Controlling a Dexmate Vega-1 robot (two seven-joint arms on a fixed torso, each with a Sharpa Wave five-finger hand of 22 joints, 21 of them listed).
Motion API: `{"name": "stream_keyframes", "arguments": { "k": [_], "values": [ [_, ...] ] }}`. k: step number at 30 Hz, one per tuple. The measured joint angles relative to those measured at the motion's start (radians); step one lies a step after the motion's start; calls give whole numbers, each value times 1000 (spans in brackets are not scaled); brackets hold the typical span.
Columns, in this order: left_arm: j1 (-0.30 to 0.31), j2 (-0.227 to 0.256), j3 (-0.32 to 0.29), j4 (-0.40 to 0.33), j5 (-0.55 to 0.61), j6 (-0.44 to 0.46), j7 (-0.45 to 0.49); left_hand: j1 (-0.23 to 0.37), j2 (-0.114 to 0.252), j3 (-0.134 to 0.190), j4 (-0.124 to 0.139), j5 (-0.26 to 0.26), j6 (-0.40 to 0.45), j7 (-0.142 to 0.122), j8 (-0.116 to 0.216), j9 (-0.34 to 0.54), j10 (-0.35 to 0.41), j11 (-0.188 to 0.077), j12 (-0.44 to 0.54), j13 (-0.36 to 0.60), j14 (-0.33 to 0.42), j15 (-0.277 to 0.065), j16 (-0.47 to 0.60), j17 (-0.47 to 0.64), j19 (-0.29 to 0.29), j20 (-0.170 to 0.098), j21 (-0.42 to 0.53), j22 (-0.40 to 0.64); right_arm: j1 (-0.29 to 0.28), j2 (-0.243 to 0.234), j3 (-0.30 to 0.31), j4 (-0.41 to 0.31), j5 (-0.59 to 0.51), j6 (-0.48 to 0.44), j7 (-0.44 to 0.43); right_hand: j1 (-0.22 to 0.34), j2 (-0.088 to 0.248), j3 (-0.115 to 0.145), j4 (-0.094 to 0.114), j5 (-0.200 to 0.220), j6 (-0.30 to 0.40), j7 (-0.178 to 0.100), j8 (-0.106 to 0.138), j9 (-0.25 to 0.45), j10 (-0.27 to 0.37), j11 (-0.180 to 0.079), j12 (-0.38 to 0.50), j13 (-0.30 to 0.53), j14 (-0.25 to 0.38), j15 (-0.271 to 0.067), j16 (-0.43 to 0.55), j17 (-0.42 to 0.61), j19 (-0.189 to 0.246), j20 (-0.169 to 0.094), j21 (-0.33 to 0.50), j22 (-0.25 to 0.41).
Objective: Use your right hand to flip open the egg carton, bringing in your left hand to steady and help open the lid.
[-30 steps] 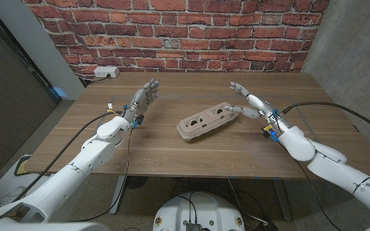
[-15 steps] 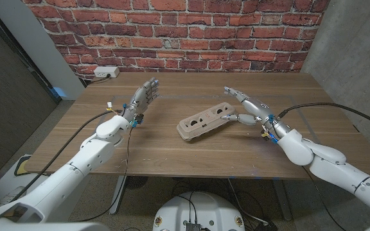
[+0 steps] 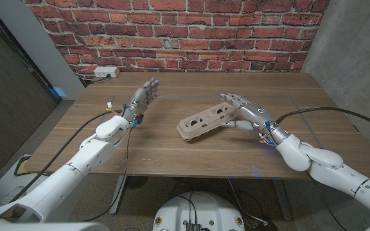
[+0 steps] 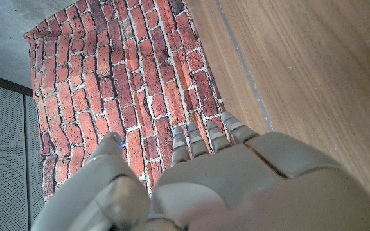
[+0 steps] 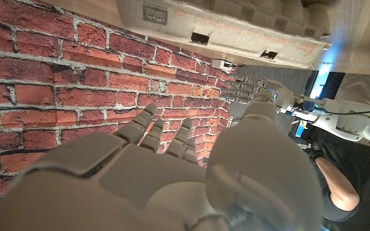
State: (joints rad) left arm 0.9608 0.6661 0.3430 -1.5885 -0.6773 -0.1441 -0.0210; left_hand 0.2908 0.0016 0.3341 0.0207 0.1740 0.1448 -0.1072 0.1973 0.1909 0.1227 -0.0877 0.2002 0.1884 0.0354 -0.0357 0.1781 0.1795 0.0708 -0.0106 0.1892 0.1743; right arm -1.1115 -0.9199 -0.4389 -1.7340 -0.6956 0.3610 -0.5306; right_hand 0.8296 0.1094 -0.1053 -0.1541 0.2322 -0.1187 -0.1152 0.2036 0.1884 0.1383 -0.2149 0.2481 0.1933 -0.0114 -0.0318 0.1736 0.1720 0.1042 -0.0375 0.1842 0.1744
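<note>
Our right hand point(image 3: 244, 109) sits right at the near end of the egg carton point(image 3: 208, 120), fingers spread, holding nothing. The closed carton's long axis runs away from it toward our left hand point(image 3: 144, 98), which waits well apart, fingers apart too.

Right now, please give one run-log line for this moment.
egg carton: closed, on table | right hand: open, at its right end | left hand: open, apart
</note>
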Motion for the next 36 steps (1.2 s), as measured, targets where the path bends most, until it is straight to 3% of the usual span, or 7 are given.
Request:
{"name": "stream_keyframes", "arguments": {
  "k": [4, 10, 17, 24, 29, 36],
  "values": [
    [5, 1, -2, -2, -2, -3, 1, 0, 0, 0, 0, 0, 0, 0, 0, 0, 0, 0, 0, 0, 0, 0, 0, 0, 0, 0, 0, 0, 4, -7, -17, 2, -21, -10, -12, 18, 10, 12, 1, 0, 10, -27, 4, 0, 10, -1, 0, 0, -5, 0, 0, 0, -11, 0, 0, 0],
    [11, 2, -6, -4, -4, -8, 2, 0, 0, 0, 0, 0, 0, 0, 0, 0, 0, 0, 0, 0, 0, 0, 0, 0, 0, 0, 0, 0, 13, -18, -43, 9, -61, -36, -31, 35, 19, 20, -2, -8, 7, -32, 4, 0, 12, -2, 0, 0, -24, -3, 0, 0, -27, 2, 0, 0],
    [9, 0, -6, -4, -5, -9, 1, 0, 0, 0, 0, 0, 0, 0, 0, 0, 0, 0, 0, 0, 0, 0, 0, 0, -5, -5, 0, 0, 30, -24, -74, 29, -84, -51, -43, 78, 52, 51, -4, -8, 3, -46, 4, 0, 12, -2, -5, 0, -51, -4, 0, 2, -65, 4, 0, 5],
    [5, -1, -4, -4, -4, -10, -1, 0, 0, -3, 3, 0, 0, 0, 0, 0, 0, 0, 0, 0, 0, 0, 0, 0, -5, -5, 0, 0, 46, -27, -105, 43, -91, -55, -45, 141, 73, 107, -1, -16, -46, -64, -15, 3, -22, -3, -17, 5, -111, -3, 0, 3, -121, 5, 0, 5],
    [1, -6, -1, -2, -3, -12, 0, 0, 0, -3, 3, 0, 0, 0, 0, 0, 2, 2, 0, 0, 0, 0, 0, 0, -5, -5, 0, 0, 54, -28, -126, 49, -109, -77, -37, 165, 77, 129, 0, -23, -50, -64, -16, 5, -42, -5, -25, 5, -132, -2, 0, 3, -141, 1, 0, 5],
    [5, -7, -1, -2, -1, -20, 1, 0, 0, -3, 3, 0, 0, 0, 0, 0, 2, 2, 0, 0, -4, 4, 0, 0, -5, -5, 0, 0, 66, -20, -156, 73, -138, -92, -65, 203, 92, 171, 2, -23, -50, -64, -16, 5, -51, -3, -25, 10, -133, -4, 4, 7, -141, 2, 0, 5]
  ]
}}
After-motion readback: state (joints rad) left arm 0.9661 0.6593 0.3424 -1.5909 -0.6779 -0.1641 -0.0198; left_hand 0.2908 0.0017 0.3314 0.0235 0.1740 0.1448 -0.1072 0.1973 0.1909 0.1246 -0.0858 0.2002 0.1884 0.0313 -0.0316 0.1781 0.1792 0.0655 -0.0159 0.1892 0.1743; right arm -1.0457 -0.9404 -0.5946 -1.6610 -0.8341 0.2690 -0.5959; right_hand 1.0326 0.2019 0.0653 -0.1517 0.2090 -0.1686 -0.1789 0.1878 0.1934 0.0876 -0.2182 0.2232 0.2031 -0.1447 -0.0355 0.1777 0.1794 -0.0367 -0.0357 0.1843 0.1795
